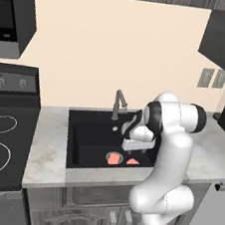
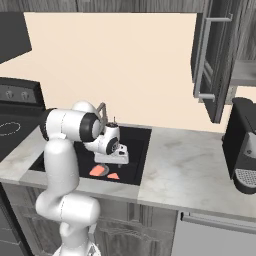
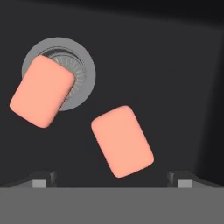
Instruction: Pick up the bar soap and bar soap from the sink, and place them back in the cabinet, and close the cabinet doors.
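Soap bars lie on the sink (image 1: 82, 130) floor — one (image 3: 41, 91) half over the drain (image 3: 81, 72), the other (image 3: 122, 141) just below the open, empty hand (image 3: 112, 179). First pickup is under way; next it should drop straight down and close.

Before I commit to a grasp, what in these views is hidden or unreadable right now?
- Left base view: the pincer's fingers, small and hard to read below the arm's wrist over the sink.
- Right base view: the cabinet interior, cut by the frame edge and screened by its open door.
- Hand view: the drain, partly covered by one bar soap; the pincer tips sit wide apart either side of the other bar soap, height above it unclear.
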You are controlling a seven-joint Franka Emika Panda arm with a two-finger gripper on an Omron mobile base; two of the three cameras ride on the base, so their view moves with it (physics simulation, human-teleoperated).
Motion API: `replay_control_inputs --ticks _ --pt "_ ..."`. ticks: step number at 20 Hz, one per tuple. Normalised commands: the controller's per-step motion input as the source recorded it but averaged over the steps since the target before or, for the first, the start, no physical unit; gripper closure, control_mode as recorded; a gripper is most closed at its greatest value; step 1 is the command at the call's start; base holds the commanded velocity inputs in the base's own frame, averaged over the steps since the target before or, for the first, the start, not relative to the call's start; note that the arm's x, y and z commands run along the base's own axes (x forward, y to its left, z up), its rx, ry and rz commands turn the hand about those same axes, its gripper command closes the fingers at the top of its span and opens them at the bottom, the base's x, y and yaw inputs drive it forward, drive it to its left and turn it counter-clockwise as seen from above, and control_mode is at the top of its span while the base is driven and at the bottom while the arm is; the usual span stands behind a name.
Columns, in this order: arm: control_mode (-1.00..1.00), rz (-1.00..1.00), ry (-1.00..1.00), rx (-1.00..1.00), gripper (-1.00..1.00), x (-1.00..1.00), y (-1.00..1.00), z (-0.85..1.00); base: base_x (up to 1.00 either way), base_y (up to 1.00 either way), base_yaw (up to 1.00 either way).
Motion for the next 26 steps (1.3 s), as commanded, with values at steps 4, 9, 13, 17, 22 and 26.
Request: replay_control_inputs --ticks 4,9,13,17,22,26 --pt "-1.0 0.0 0.0 0.0 -1.0 0.03 0.0 -0.15 0.0 0.0 0.0" --pt "-1.0 0.0 0.0 0.0 -1.0 0.03 0.0 -0.13 0.0 0.0 0.0" --pt "-1.0 0.0 0.0 0.0 -1.0 0.01 0.0 -0.12 0.0 0.0 0.0" --pt "-1.0 0.0 0.0 0.0 -1.0 0.03 0.0 -0.08 0.0 0.0 0.0" --pt "-1.0 0.0 0.0 0.0 -1.0 0.04 0.0 -0.1 0.0 0.0 0.0" --pt "-1.0 0.0 0.0 0.0 -1.0 0.05 0.0 -0.1 0.0 0.0 0.0"
